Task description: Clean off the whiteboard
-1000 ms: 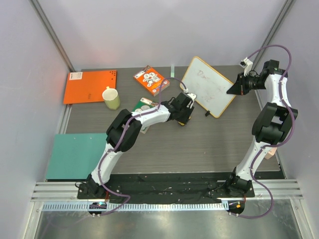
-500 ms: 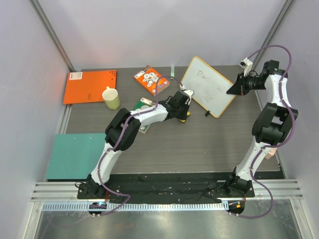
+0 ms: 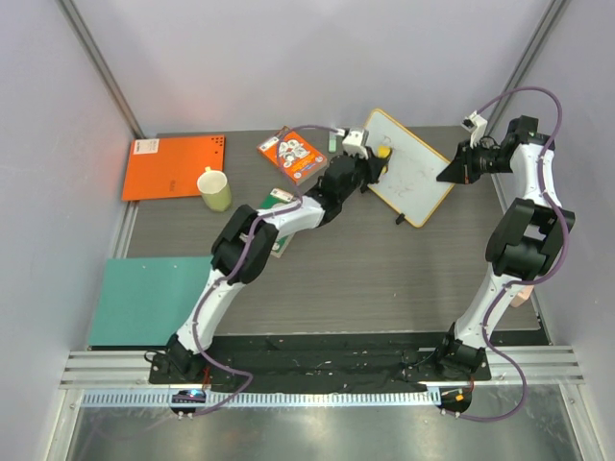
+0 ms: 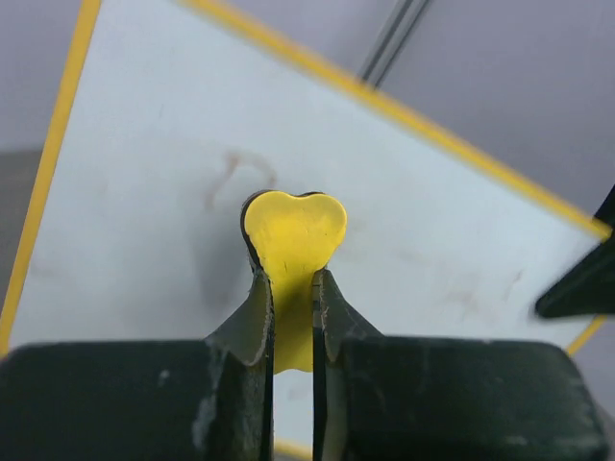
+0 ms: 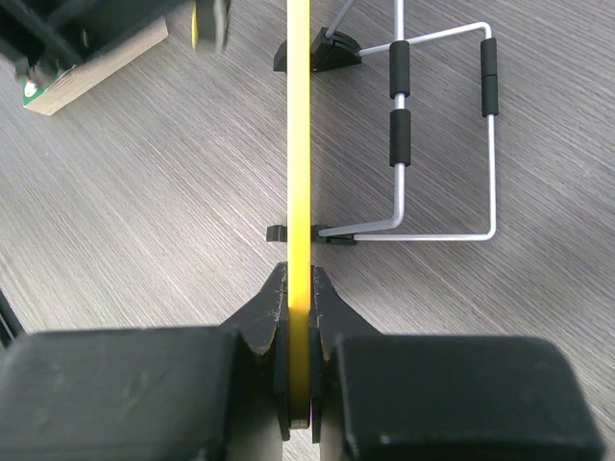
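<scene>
1. While the counter (image 3: 384, 279) carries the whiteboard (image 3: 415, 178) tilted on its wire stand (image 5: 442, 144), the board sits between the two claws. Its white face is directly ahead of the left claw (image 4: 291, 283), and its right rim is inside the right claw (image 5: 301, 288).
2. The right claw is closed flat on the yellow frame, which runs edge-on between its fingers, bracing the board from the side. I judge this brace must hold firm during wiping, or the board may tip back on its stand.
3. The left claw is almost closed, pinching the lower part of a yellow heart-shaped eraser (image 4: 293, 226) whose lobes stick out beyond the fingertips toward the board. I cannot tell whether the eraser touches the surface.
4. Faint brownish handwriting (image 4: 235, 173) lies just up and left of the eraser, and paler strokes (image 4: 471, 298) lie to its right, so the erasing looks far from finished.
5. To wipe well, press the eraser squarely but lightly and sweep in overlapping passes toward the right claw. Let only the eraser meet the board, never the fingertips, and push no harder than the right claw's hold can resist.
</scene>
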Controlling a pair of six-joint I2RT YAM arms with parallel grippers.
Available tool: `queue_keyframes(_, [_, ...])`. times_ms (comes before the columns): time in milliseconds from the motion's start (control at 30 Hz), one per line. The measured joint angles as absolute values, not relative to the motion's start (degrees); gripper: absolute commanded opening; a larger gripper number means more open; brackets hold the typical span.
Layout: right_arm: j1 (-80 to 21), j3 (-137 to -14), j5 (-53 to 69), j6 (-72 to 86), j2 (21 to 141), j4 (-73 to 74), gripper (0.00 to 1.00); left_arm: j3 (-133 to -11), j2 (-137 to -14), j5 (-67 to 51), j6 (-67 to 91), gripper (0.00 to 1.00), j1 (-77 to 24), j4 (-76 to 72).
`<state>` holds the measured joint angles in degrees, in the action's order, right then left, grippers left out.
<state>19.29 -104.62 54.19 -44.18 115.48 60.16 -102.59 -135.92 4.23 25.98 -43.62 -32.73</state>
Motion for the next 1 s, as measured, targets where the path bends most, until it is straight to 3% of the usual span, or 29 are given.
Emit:
queue_keyframes(333, [19.5,-104.5,52.2,-41.4,115.3,60.0,0.01,-133.8,-156.7,9.1,21.9,0.00,-44.2,-37.2])
queue_keyframes(667, [19.5,-104.5,52.0,-40.8,115.4,60.2,0.01,-128.5,-156.6,20.7,17.5,0.00,-44.1,-39.2])
queue_keyframes(1000, [19.7,-104.5,51.1,-40.9,115.4,61.5,0.01,-131.0,-156.6,11.7,17.1,0.00,-43.2,-36.5])
